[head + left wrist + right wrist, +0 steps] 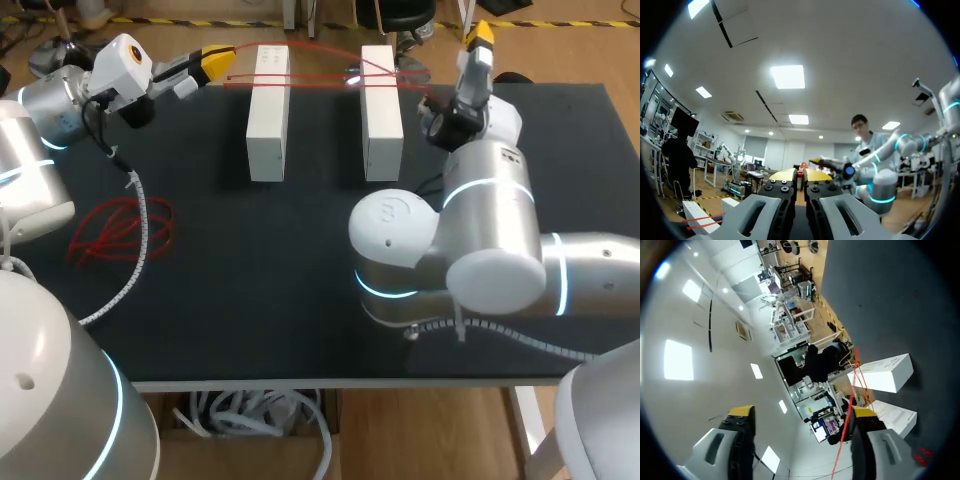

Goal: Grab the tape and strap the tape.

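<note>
Left gripper (214,62) pinched shut on the red tape (320,77), strung across both white boxes (268,120). Right gripper (802,412) gapes wide, holding nothing. I reckon the strapping isn't finished.

Silver-white arms (490,215) with glowing cyan rings (470,186), yellow-tipped fingers (216,62).

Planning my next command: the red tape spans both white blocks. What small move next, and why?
Probably shut the right pincer on the red tape. Its fingers stand wide open with a strand running past one tip, while the left pincer looks shut on the other end across the white blocks.
</note>
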